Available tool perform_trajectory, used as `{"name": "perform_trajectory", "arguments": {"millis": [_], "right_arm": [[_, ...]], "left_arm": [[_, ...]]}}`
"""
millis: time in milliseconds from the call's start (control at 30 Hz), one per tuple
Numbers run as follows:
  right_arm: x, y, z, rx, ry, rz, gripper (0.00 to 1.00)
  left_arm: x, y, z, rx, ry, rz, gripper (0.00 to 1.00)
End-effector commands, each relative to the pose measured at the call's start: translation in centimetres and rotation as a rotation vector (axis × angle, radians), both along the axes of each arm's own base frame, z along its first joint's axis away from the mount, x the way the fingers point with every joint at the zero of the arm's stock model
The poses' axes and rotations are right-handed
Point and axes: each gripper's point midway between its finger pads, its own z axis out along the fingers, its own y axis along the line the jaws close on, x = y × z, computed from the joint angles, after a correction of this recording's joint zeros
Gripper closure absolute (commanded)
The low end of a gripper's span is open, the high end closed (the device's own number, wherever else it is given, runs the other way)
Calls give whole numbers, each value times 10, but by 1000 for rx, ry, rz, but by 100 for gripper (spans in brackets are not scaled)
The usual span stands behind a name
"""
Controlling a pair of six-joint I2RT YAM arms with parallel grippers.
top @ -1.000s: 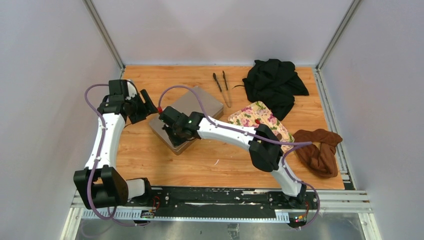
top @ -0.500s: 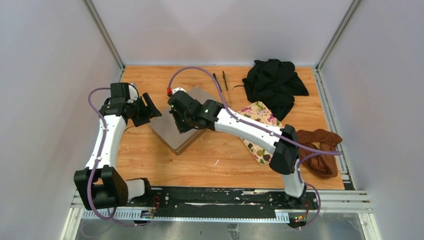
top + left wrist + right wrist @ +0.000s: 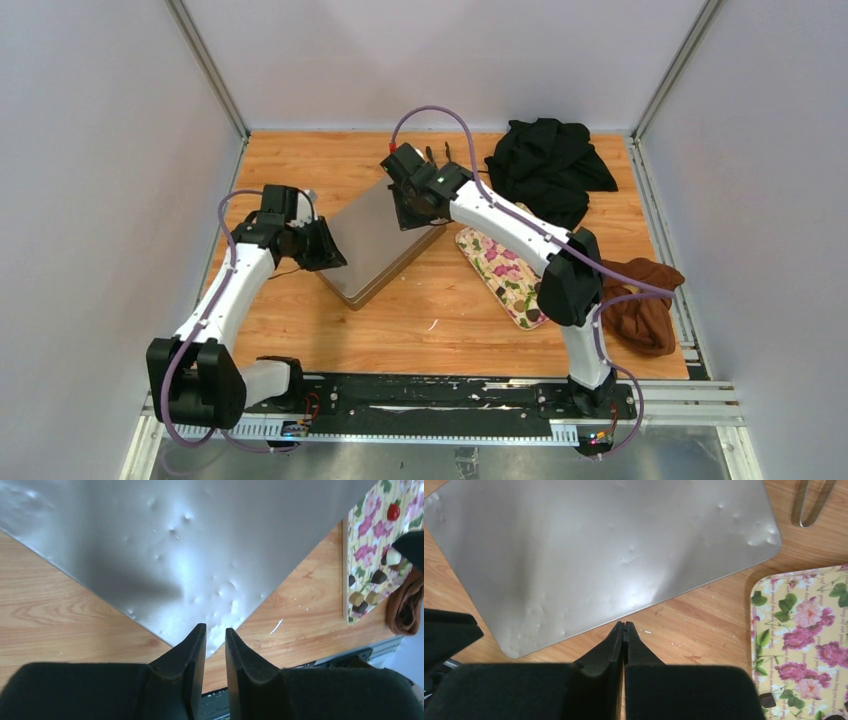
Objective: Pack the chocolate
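Centre of the top view: a flat grey metal tin (image 3: 375, 240) lies askew on the wooden table (image 3: 440, 320), with its dented top facing up.

Left gripper (image 3: 215, 630): at the tin's lower left edge in the top view. In its wrist view the fingertips hang over the tin's near corner. The jaws stand a narrow slit apart, and nothing is seen between them.

Right gripper (image 3: 624, 625): at the tin's upper right corner in the top view. In its wrist view the two fingers are pressed flat together and hold nothing. The tips sit just off the tin's edge, over bare wood.

Chocolate (image 3: 378, 576): several small dark and tan pieces sit on the floral tray (image 3: 500, 270), right of the tin. In the left wrist view they are clustered at the tray's lower end, at the right edge of the frame. A small red item (image 3: 393, 512) lies further up the same tray. No piece is in either gripper.

Other items:
- Black cloth (image 3: 548, 170), heaped at upper right.
- Rust-brown cloth (image 3: 640, 300), at the right edge and touching the tray's end.
- Metal tongs (image 3: 811, 502), just beyond the tin's far corner.
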Motion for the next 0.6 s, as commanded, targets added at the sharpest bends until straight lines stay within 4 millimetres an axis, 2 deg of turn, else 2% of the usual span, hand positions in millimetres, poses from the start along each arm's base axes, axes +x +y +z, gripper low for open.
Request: {"name": "perform_trajectory", "arguments": {"millis": [0,133,200,333,433,500,567], "right_arm": [[15,-15,0,-31,16,-36,100],[38,-31,5,-48,9,-83,100],[48,-37,12,-59,-10,-100,100],[64,-51,6,-73,-5,-148,100],[72,-63,-18,-111,25,-182,100],[75,-71,-45,-145,65,-200,100],[72,-79,-78,-187,127,-211,100]], "left_arm": [[-5,-14,0,-19,-6,-37,75],[-11,-25,-2,-21,-1,-70,77],[-12,-29,-1,-21,-3,-84,81],[-7,-30,7,-25,-20,-80,85],[-7,-33,6,-23,-14,-80,86],[-13,-36,-8,0,15,-86,88],[-24,-41,-31,1,70,-95,96]]}}
